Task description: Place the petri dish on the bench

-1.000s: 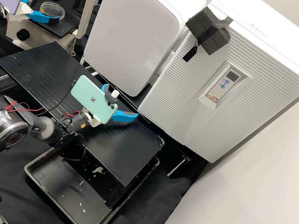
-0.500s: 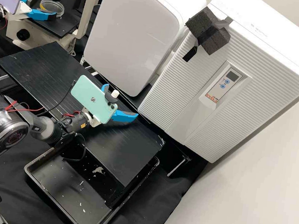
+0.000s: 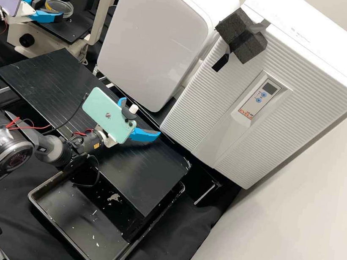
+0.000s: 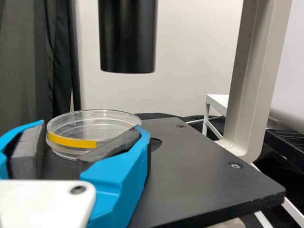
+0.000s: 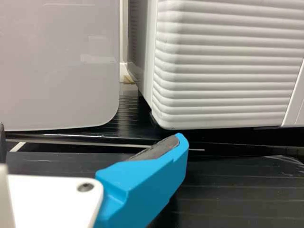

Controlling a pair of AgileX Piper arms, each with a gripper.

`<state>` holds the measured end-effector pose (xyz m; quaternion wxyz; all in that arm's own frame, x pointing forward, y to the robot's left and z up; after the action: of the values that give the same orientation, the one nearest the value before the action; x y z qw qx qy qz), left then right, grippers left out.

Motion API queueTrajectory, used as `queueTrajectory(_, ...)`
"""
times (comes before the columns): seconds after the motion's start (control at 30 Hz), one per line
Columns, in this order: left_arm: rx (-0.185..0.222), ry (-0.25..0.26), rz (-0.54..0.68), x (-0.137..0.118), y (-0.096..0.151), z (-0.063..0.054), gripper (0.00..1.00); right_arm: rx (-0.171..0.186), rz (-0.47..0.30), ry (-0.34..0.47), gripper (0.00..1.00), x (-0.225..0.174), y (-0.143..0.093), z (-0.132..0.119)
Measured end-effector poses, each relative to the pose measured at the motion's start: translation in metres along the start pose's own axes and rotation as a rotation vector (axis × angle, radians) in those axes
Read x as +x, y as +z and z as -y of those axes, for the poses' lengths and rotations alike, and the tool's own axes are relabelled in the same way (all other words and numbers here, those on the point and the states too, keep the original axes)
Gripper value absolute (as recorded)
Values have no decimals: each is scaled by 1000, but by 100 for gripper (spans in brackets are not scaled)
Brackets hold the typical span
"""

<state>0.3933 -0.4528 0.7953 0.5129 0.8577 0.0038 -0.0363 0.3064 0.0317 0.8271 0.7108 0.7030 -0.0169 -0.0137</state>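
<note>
Clear-walled, with a yellow strip on its side, the petri dish was at the microscope, over its black stage and beneath the dark cylinder. We had it pinched there between the grey-padded fingers of our left gripper, one on either side; we could not tell whether the base touched the stage.

Our right gripper was well apart from the microscope, over the slatted black bench, its two fingers spread wide with nothing between them. That bench stood nearer the high camera than the microscope did, and the black tray, flecked with pale scraps, lay farther from the microscope than our right gripper. We saw the ribbed white cabinet farther from the microscope than the smooth grey-fronted unit.
</note>
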Motion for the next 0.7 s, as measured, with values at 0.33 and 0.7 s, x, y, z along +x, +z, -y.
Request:
queueTrajectory(0.33,-6,20,11,-7,-1,4,0,0,0,0,100,0,0,0)
queueTrajectory(0.7,-12,14,29,-28,1,6,0,0,0,0,100,0,0,0)
